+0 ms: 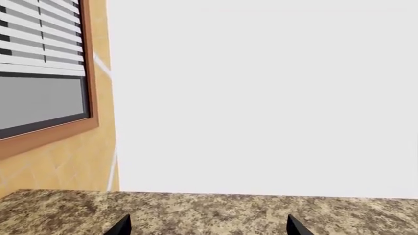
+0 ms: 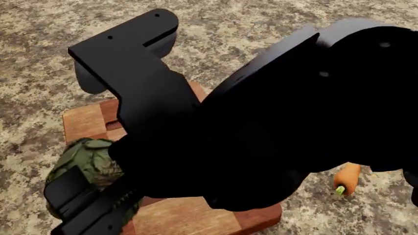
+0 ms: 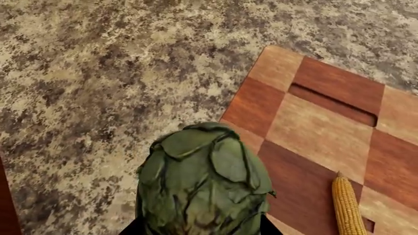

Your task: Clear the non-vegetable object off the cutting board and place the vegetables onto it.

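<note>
Your right gripper (image 3: 199, 227) is clamped on the artichoke (image 3: 203, 181), its fingers pressed against both sides, holding it over the cutting board's (image 3: 313, 122) edge. The corn cob (image 3: 347, 205) lies on the board just beside it. Your left gripper (image 1: 207, 226) has its fingers spread wide, holding nothing. The carrot (image 2: 346, 179) rests on the counter (image 2: 261, 29), off the board.

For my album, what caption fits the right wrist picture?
Right gripper carrying a leafy green artichoke at the checkered wooden cutting board, beside the yellow corn cob.
</note>
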{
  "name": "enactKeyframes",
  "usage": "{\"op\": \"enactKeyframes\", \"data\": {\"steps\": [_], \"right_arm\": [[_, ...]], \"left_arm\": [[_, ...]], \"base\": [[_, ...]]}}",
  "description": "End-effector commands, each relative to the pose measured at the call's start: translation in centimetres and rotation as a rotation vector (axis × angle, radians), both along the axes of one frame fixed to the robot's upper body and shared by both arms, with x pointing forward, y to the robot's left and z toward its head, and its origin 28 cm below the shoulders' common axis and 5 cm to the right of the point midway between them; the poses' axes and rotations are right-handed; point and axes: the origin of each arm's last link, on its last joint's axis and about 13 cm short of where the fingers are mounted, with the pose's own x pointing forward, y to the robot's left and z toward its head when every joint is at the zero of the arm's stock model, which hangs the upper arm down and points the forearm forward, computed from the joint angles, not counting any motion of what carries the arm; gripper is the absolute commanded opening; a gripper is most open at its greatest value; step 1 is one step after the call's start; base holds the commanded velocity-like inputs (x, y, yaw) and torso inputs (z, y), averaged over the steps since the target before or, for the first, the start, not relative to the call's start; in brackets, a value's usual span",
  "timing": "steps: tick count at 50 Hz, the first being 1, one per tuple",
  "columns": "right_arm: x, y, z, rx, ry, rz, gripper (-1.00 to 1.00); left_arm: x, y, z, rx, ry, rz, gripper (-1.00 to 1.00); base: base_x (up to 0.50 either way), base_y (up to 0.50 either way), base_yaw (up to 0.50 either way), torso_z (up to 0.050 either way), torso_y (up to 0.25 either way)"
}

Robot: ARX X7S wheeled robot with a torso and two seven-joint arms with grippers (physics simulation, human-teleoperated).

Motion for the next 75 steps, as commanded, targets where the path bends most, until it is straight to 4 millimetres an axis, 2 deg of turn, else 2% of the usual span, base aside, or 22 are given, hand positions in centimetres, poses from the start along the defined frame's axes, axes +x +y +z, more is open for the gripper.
{"op": "enactKeyframes", "data": {"steps": [1, 17, 23, 24, 29, 48, 59, 60, 75], "right_arm": [[0.4, -1.7, 0.3, 0.018, -0.038, -0.070, -1.00], [2.0, -3.4, -0.9, 0.048, -0.040, -0.173, -1.00], [2.6, -3.2, -1.6, 0.061, -0.021, -0.171, -1.00], [3.8, -2.9, -3.0, 0.066, 0.015, -0.163, -1.00], [4.5, -2.9, -3.7, 0.066, 0.029, -0.168, -1.00], [5.5, -2.2, -6.1, 0.054, 0.097, -0.141, -1.00], [5.6, -2.1, -5.8, 0.050, 0.093, -0.145, -1.00], [5.5, -2.1, -5.7, 0.050, 0.091, -0.143, 1.00], [3.9, -2.1, -1.6, 0.042, -0.023, -0.134, 1.00]], "left_arm": [[0.1, -0.2, 0.2, 0.004, -0.003, -0.003, 1.00], [0.0, -0.1, 0.0, 0.008, -0.001, 0.001, 1.00], [-0.1, -0.1, 0.1, 0.007, -0.003, 0.000, 1.00], [-0.2, 0.0, 0.1, 0.008, -0.003, 0.007, 1.00], [-0.1, 0.0, 0.1, 0.008, -0.002, 0.007, 1.00], [-0.1, 0.1, 0.2, 0.008, -0.006, 0.012, 1.00], [-0.2, 0.2, 0.2, 0.005, -0.005, 0.014, 1.00], [-0.2, 0.3, 0.2, 0.005, -0.006, 0.015, 1.00], [-0.4, 0.3, 0.3, 0.000, -0.010, 0.016, 1.00]], "base": [[0.00, 0.00, 0.00, 0.000, 0.000], [0.00, 0.00, 0.00, 0.000, 0.000], [0.00, 0.00, 0.00, 0.000, 0.000], [0.00, 0.00, 0.00, 0.000, 0.000], [0.00, 0.00, 0.00, 0.000, 0.000], [0.00, 0.00, 0.00, 0.000, 0.001], [0.00, 0.00, 0.00, 0.000, 0.000], [0.00, 0.00, 0.00, 0.000, 0.000], [0.00, 0.00, 0.00, 0.000, 0.000]]}}
